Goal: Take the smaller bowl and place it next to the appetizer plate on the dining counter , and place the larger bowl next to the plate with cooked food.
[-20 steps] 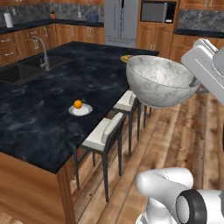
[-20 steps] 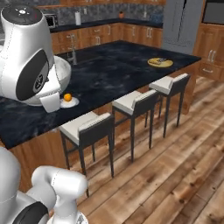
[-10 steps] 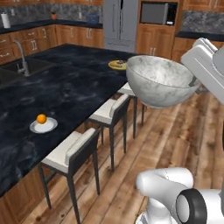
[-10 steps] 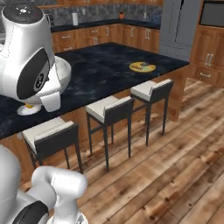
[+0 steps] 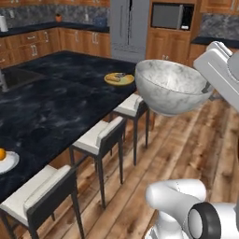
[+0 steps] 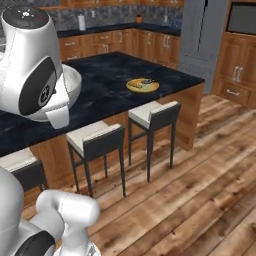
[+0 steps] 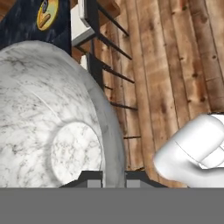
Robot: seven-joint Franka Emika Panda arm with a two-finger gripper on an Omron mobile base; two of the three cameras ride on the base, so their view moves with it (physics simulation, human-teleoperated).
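Larger bowl (image 5: 172, 86) is up in the air, carried off the worktop edge above the stools (image 5: 100, 135), pincer (image 7: 113, 177) clenched on its rim: in the hand view one fingertip sits inside the wall, the other outside, at 6 o'clock. Judgement: stone-look, thick wall, so likely heavy and stiff, glossy and prone to slip; a one-point rim hold leaves it hanging off-centre, so keep moves slow and level, and set down gently since it could chip. Rim is the only workable hold at this width. Plate with cooked food (image 5: 119, 79) sits near the far end of the dining counter (image 5: 56, 102), at about 10 o'clock from the bowl in the left base view. Appetizer plate (image 5: 5, 161) is at the near left edge. Worktop is black marbled, flat, bare around the yellow plate. Wood plank floor (image 6: 200, 170), wood cabinets and a fridge (image 5: 128, 28) behind.
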